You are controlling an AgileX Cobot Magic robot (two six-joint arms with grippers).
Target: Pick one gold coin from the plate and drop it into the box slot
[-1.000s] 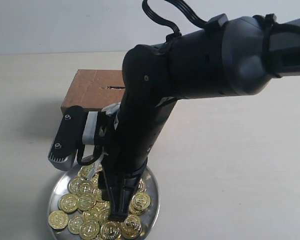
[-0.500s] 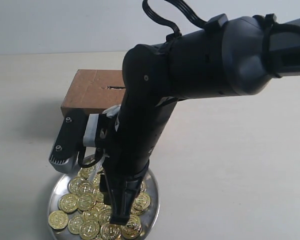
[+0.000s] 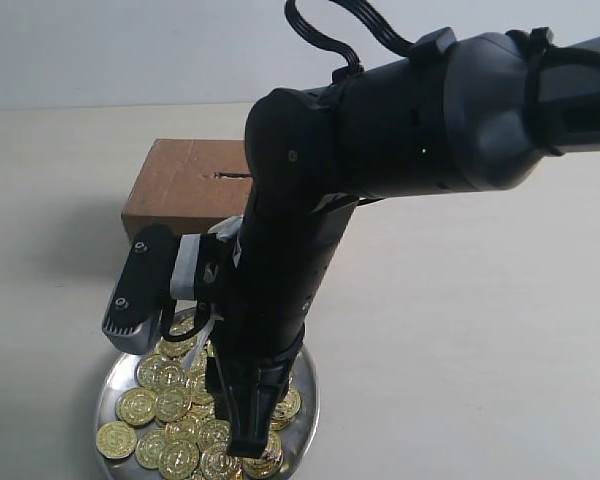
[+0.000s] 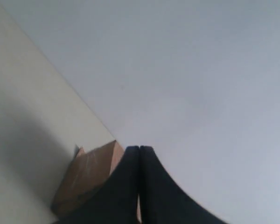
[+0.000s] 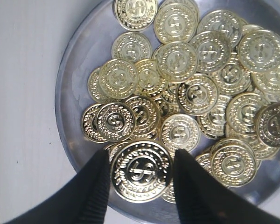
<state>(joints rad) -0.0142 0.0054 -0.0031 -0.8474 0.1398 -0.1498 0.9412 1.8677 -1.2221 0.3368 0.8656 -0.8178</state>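
Gold coin (image 5: 140,171), dollar sign inside laurel wreath.
Right hand (image 5: 141,156) clamps its edges, silver plate (image 5: 72,105) just beneath; left hand (image 4: 139,154) closed, empty.

Round silver plate (image 5: 67,102) piled w/ gold coins (image 5: 177,60); one gold coin (image 5: 141,170) face-up nr its rim. Brown box (image 3: 180,185) behind plate, slot (image 3: 232,176) on top.

One plate (image 5: 70,79), one box (image 3: 185,180), over twenty coins (image 5: 196,93)
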